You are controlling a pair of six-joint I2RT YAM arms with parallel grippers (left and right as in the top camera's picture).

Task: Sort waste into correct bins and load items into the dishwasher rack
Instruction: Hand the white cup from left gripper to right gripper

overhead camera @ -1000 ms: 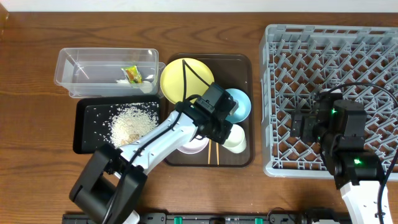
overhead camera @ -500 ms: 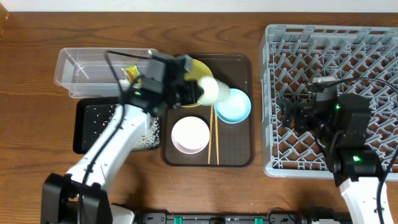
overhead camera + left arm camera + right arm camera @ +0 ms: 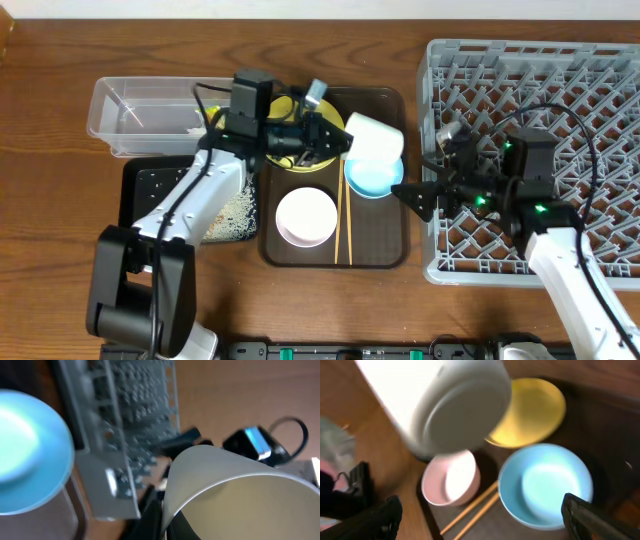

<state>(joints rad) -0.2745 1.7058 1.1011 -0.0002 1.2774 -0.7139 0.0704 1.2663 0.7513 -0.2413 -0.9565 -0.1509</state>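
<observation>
A brown rectangular serving tray with rounded corners and a raised rim lay flat near the middle of the dark wooden table — its near right part bare and glossy. The table's grain ran left to right. Along the near edge sat a black rail with small green marks; a pale strip edged the far side.

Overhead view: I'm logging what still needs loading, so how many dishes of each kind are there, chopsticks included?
Plates: 1, the yellow plate
Bowls: 2, the light blue bowl and the white bowl
Cups: 1, the pale cup
Chopsticks: 2
Total: 6
</observation>
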